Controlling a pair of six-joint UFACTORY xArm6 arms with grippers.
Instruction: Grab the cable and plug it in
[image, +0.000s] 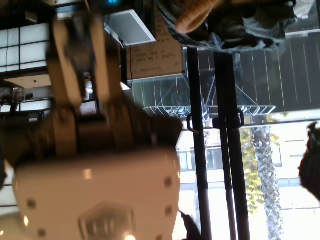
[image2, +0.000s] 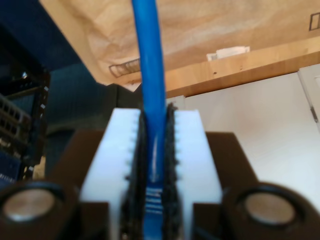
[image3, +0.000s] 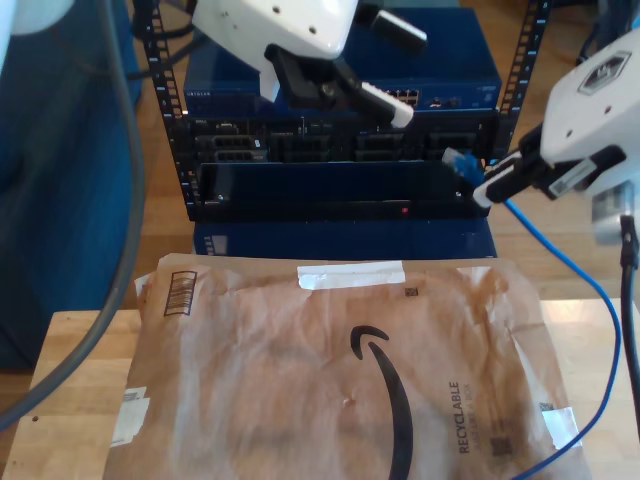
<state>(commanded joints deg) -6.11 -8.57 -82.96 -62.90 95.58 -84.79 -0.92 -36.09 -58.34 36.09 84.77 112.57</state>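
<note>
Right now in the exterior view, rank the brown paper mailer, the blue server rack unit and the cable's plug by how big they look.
1. Brown paper mailer, though it sits nearest the camera.
2. Blue server rack unit.
3. Cable's plug, smallest by far.

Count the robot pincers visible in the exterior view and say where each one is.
2. One pincer hangs at the top of the exterior view, before the server rack. My second pincer, at the exterior view's right, is clamped on the blue Ethernet cable.
</note>
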